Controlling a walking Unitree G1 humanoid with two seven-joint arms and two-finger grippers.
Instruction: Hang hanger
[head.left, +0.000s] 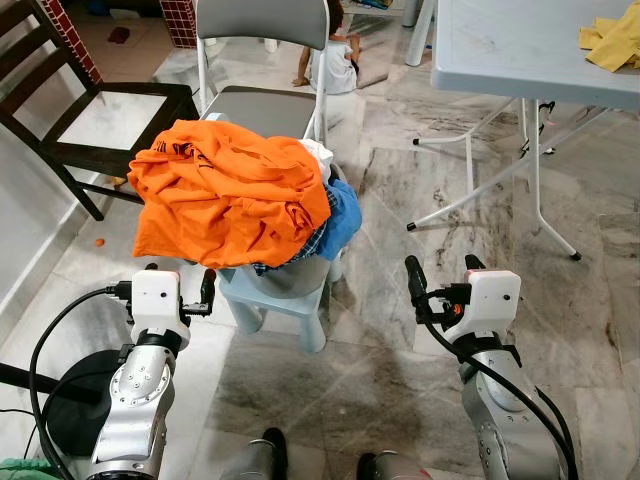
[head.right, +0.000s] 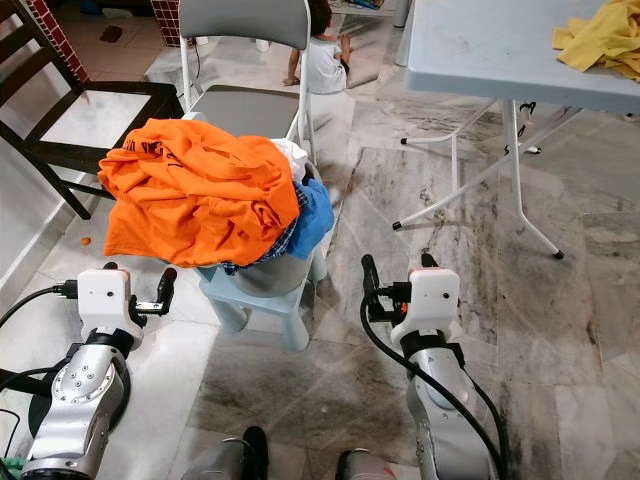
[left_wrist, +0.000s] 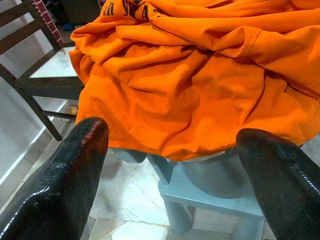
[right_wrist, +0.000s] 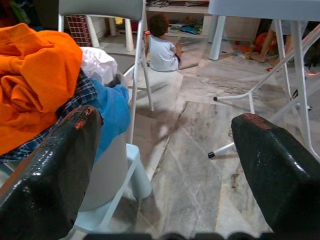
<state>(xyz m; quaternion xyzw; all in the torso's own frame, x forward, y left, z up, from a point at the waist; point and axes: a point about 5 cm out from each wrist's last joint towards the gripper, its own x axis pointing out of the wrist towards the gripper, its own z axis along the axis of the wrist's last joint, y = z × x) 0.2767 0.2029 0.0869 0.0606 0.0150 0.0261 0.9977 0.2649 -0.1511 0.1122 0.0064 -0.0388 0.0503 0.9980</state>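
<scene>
A crumpled orange shirt (head.left: 228, 195) tops a laundry heap on a pale blue stool (head.left: 275, 295). Left gripper (head.left: 180, 283) and right gripper (head.left: 440, 272) hover near, fingers apart, empty.

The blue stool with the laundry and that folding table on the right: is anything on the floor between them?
Head views show only bare marble floor between the light blue stool and the folding table's legs.
</scene>
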